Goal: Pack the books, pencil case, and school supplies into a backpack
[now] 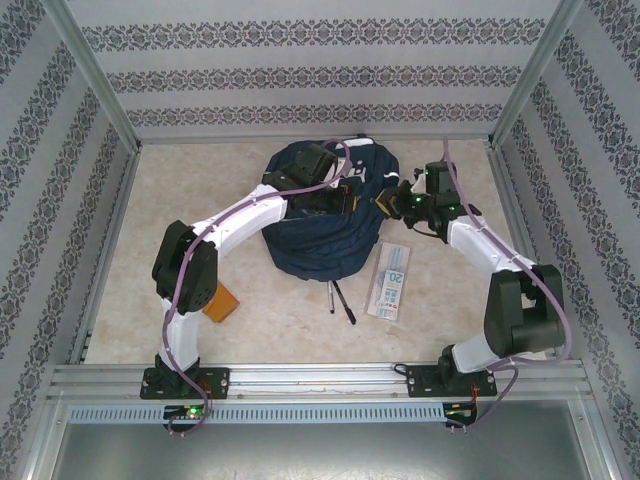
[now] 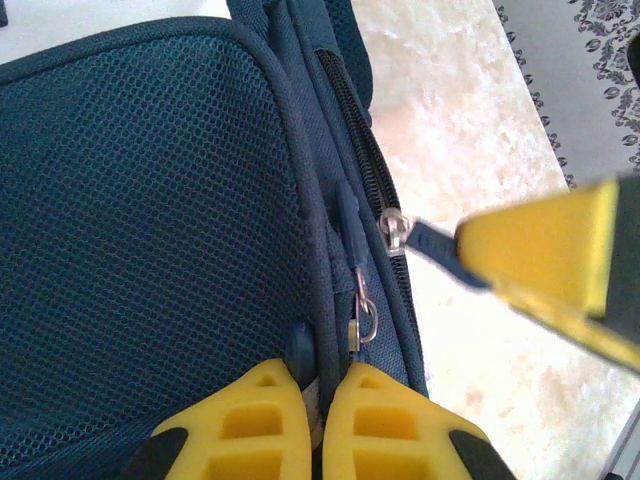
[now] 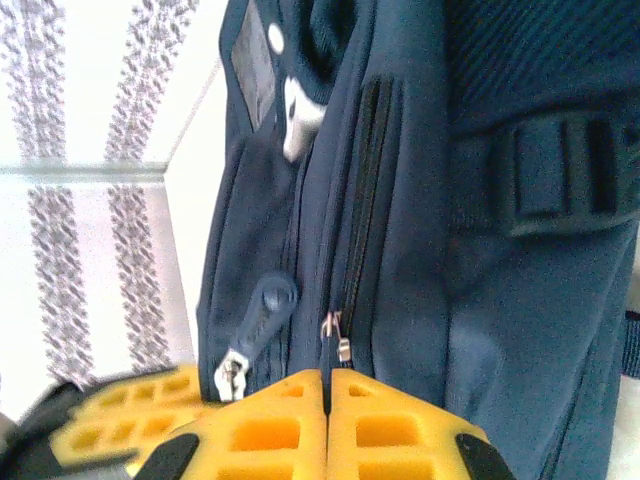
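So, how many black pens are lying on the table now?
2. The left pen and the right pen lie side by side on the table, just in front of the backpack, left of the pencil case. Others may hide under the backpack.

I count one backpack, two black pens, one pencil case, and what looks like one orange-brown booklet, half hidden on my feed.

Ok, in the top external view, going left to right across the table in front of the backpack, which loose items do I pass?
orange-brown booklet → two black pens → pencil case
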Controlling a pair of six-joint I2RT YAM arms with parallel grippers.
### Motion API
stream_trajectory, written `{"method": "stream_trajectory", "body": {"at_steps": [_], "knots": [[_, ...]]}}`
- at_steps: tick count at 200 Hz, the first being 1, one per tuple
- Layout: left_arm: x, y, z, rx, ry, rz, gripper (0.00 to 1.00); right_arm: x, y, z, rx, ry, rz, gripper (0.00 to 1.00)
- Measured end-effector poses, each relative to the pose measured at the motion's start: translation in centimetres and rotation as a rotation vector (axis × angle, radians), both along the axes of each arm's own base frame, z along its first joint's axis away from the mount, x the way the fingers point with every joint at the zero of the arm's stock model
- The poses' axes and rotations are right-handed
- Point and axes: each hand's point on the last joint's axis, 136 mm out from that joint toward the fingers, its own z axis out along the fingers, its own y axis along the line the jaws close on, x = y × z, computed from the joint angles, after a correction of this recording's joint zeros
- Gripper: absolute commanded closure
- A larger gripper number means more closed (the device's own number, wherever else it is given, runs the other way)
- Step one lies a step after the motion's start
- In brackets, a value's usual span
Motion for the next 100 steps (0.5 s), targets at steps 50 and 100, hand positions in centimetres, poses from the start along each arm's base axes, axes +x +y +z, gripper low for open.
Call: {"method": "stream_trajectory", "body": {"at_steps": [50,100], "knots": [[0.2,-0.2,-0.1,-0.002,0.003,0.003,1.00,-2.6,2.1,0.6,-0.096,-0.102,0.103,1.00],[0.1,-0.1,-0.3,0.004,0.011,0.002,1.00,-5.0,3.6,-0.7,-0.074,-0.076,0.135,0.97]]}}
